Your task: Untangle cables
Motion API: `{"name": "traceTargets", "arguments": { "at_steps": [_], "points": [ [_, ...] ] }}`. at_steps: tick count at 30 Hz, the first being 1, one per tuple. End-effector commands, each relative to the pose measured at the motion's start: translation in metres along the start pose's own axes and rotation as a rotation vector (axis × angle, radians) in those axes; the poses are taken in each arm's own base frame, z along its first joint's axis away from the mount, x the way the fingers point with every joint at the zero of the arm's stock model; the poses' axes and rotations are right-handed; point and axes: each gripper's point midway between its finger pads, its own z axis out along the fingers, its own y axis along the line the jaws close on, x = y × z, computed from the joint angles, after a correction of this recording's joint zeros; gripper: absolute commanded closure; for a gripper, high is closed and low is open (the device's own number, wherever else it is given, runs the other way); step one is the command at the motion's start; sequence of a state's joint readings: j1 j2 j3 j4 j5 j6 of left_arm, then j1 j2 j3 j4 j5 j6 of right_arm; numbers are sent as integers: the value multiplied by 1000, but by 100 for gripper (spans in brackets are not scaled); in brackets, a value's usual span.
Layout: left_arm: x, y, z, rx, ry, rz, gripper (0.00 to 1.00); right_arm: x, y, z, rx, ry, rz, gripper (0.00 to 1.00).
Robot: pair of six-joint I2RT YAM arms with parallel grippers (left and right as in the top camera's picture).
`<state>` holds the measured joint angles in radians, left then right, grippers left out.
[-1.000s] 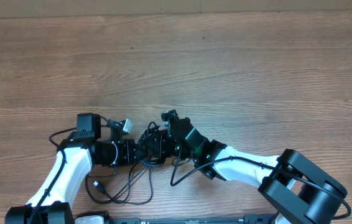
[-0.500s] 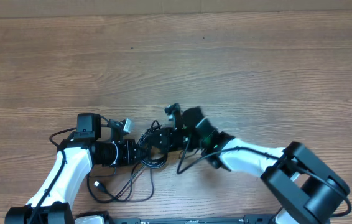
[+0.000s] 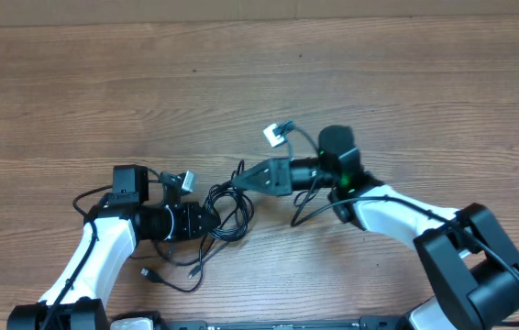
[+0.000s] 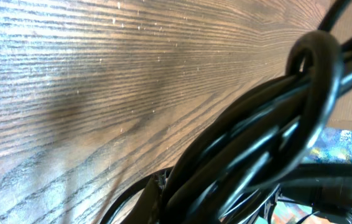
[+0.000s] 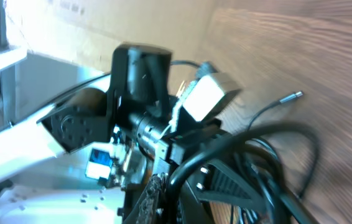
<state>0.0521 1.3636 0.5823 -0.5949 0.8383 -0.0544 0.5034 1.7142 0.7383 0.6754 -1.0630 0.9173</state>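
Soft, even light is falling across the table (image 3: 379, 82) from above, leaving only faint, soft-edged shadows. In the left wrist view the cables (image 4: 269, 143) are looming huge and out of focus, with glossy streaks running along them and a dim shadow smudging the wood grain. The right wrist view is smearing with motion blur, and its upper left is washing out bright.

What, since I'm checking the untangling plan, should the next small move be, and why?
Probably ease the right end effector away from the left end effector. Both look shut on the cables, whose loops bunch between them, so gentle separation may draw a strand free.
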Motion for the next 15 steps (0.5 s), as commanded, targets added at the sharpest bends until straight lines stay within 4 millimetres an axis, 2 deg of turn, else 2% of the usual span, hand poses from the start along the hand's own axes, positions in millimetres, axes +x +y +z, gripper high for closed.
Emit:
{"name": "traceTargets", "arguments": {
  "at_steps": [1, 5, 8, 10, 12, 15],
  "points": [
    [-6, -1, 0, -7, -20, -94, 96, -3, 10, -10, -9, 7, -3, 82],
    [-21, 2, -1, -17, -77, -295, 96, 8, -21, -6, 117, 4, 85, 51],
    [-24, 26, -3, -147, -128, -427, 96, 20, -55, -7, 279, -21, 190, 48],
    [-22, 46, -7, -257, -154, -464, 96, 33, -66, -7, 340, 0, 244, 50],
    [-19, 53, -10, -299, -158, -471, 96, 42, -63, -2, 330, 36, 246, 51],
    [-20, 45, -7, -257, -138, -401, 96, 54, -49, 16, 289, 85, 191, 49]
  ]
}}
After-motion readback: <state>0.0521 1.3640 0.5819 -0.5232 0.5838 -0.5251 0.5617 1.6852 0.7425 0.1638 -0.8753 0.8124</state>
